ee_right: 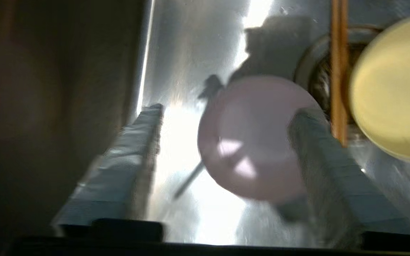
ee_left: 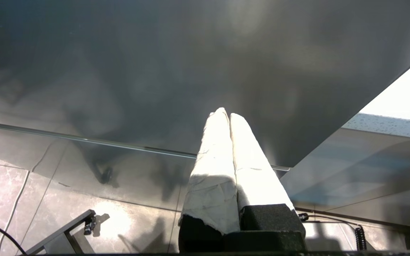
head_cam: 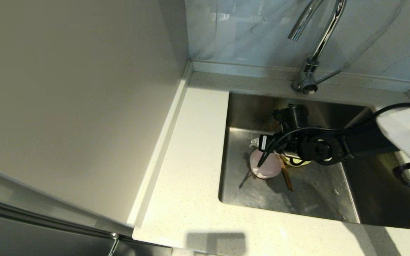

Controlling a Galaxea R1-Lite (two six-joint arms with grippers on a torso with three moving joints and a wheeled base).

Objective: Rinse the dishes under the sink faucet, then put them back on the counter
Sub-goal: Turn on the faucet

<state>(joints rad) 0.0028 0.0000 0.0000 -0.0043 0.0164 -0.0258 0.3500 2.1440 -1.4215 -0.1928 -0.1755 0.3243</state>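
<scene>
here, one view after another:
head view, right arm: reaching in from three o'clock, the right gripper (head_cam: 262, 149) hangs low inside the sink (head_cam: 319, 202), just above the dishes.
head view, dishes: the pink dish (head_cam: 266, 166) lies on the basin floor near centre; the yellow bowl (head_cam: 299, 162) sits just beside it toward three o'clock, largely hidden by the arm; the chopsticks (head_cam: 286, 176) lie between the two, pointing toward six o'clock.
head view, faucet: the chrome faucet (head_cam: 313, 53) rises at twelve o'clock behind the basin, on the speckled counter (head_cam: 190, 177).
left wrist view: the left gripper (ee_left: 225, 114) is parked away from the sink beside a dark panel (ee_left: 155, 71), its wrapped fingers pressed together, holding nothing.
right wrist view: the right gripper's fingers (ee_right: 133, 149) stand wide apart and grip nothing; the pink dish (ee_right: 251, 142) rests on steel between them, one finger overlapping its rim; chopsticks (ee_right: 338, 71) and yellow bowl (ee_right: 393, 89) lie just beyond, over the drain strainer (ee_right: 319, 74).
</scene>
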